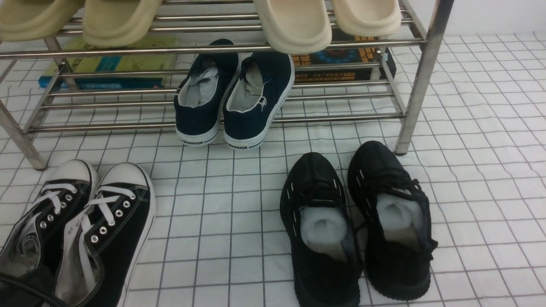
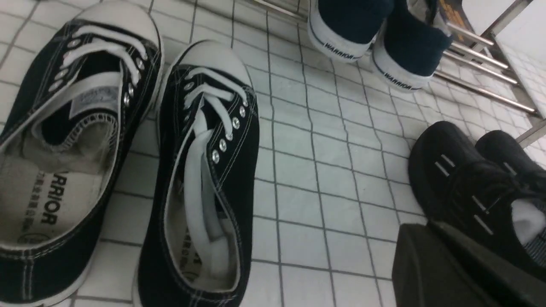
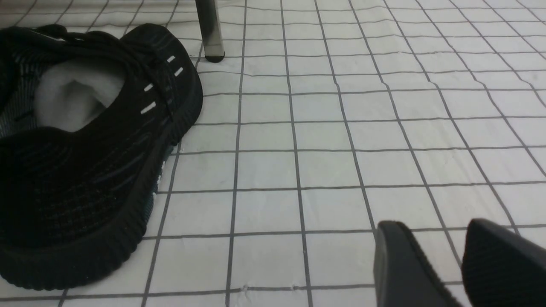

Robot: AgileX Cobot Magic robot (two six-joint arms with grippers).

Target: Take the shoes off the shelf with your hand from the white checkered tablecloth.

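The shoes [image 1: 76, 226], black canvas lace-ups with white toe caps and white laces, stand side by side on the white checkered tablecloth [image 1: 239, 204] at the front left, off the shelf [image 1: 239, 47]. The left wrist view looks into them from behind, the right shoe [image 2: 204, 170] and its mate [image 2: 64, 128]. My left gripper [image 2: 420, 228] is shut with nothing in it, above the heel end of this pair's left shoe. My right gripper [image 3: 431, 230] is open over bare cloth, empty. Only my left hand shows in the front view, with a black cable [image 1: 21, 288].
Navy WARRIOR slip-ons [image 1: 234, 98] lean on the lower tier. Beige slippers [image 1: 294, 23] sit on the upper tier. Black knit sneakers [image 1: 358, 221] stand on the cloth at front right, near a chrome leg [image 1: 422, 81]. Books [image 1: 111, 66] lie behind the rack.
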